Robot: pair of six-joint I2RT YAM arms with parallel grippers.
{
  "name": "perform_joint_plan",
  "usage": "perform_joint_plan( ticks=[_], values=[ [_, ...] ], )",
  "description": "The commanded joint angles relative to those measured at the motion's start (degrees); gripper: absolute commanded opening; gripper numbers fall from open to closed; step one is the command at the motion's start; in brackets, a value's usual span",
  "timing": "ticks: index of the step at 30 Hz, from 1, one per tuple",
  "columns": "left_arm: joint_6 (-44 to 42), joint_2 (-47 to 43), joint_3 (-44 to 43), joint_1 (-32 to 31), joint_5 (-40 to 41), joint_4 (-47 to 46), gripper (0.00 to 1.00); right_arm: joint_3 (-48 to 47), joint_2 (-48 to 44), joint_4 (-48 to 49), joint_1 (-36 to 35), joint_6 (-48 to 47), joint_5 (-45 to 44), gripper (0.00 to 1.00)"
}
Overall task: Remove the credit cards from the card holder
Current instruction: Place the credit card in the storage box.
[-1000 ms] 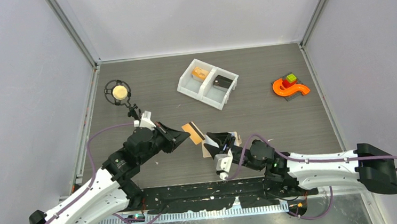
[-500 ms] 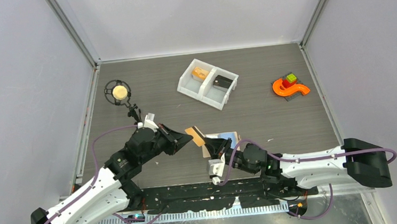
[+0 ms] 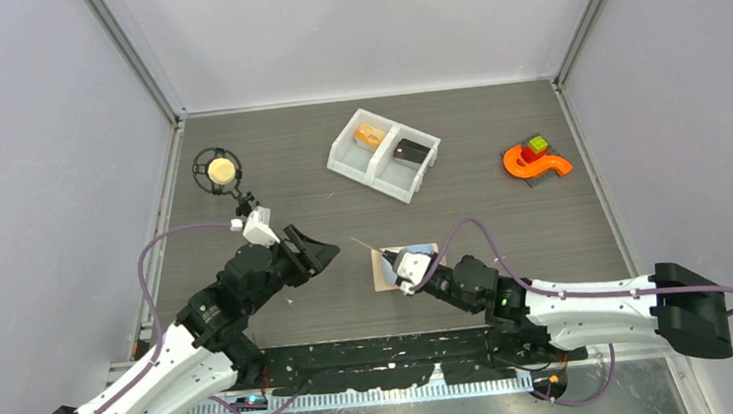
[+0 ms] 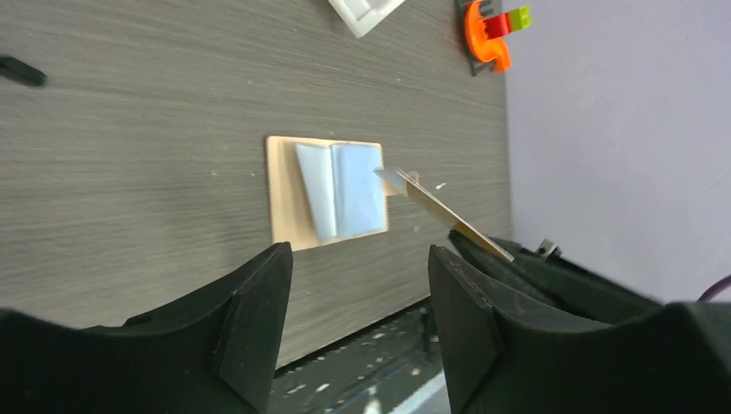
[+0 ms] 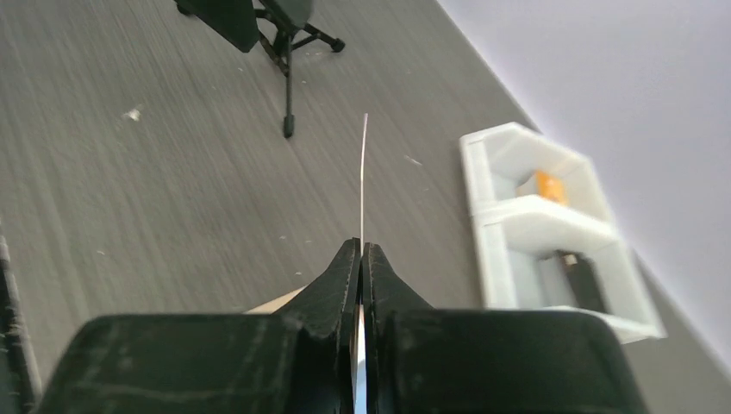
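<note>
The beige-tan folding card holder (image 4: pixel 281 191) lies open on the grey wood-grain table (image 4: pixel 129 129), pale blue lining up. The right gripper (image 5: pixel 360 252) pinches one thin credit card (image 5: pixel 364 172) edge-on; the left gripper (image 4: pixel 358 257) stands apart, empty

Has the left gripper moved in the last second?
Yes. The left gripper has backed off to the left, farther from the white bin, letting go of the card, which the right gripper now pinches.
</note>
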State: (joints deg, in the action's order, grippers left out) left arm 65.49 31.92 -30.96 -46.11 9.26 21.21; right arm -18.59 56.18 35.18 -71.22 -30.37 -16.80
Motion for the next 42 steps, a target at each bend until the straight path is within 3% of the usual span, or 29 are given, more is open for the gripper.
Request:
perform_joint_plan(
  ticks=[1, 6, 11, 20, 25, 31, 38, 40, 42],
  values=[
    [-16.82, -1.21, -4.87, -0.04, 3.62, 5.07, 0.61, 0.36, -4.58, -3.03, 3.77, 20.51, 7.80, 0.05],
    [-28.92, -2.36, -4.96, -0.05, -4.05, 3.55, 0.61, 2.00, -9.24, -5.31, 9.40, 35.56, 16.68, 0.05],
    [-39.00, -1.75, -7.36, -0.05, -15.42, 2.25, 0.61, -1.33, -11.85, -14.17, 12.72, 37.28, 27.59, 0.05],
    [-52.65, 10.06, -20.43, -0.17, -33.92, 13.54, 0.60, -9.14, -7.49, -26.46, 16.12, 36.38, 47.33, 0.05],
    [-55.65, 16.34, -22.24, -0.92, -41.83, 13.57, 0.55, -10.94, -3.56, -25.42, 16.29, 38.90, 50.61, 0.05],
    [-57.26, 21.36, -23.77, -2.33, -42.11, 13.92, 0.54, -12.34, -1.78, -24.25, 16.38, 40.84, 52.51, 0.05],
    [-57.12, 26.27, -24.45, -3.26, -44.12, 12.03, 0.46, -12.96, -0.07, -24.10, 16.59, 42.08, 53.35, 0.05],
    [-56.45, 26.88, -24.33, -3.58, -45.20, 10.73, 0.40, -12.84, 0.43, -23.71, 16.74, 42.58, 53.59, 0.05],
    [-55.81, 27.47, -24.23, -3.95, -46.32, 9.69, 0.27, -12.67, 0.69, -23.22, 17.03, 43.27, 53.61, 0.05]
  ],
)
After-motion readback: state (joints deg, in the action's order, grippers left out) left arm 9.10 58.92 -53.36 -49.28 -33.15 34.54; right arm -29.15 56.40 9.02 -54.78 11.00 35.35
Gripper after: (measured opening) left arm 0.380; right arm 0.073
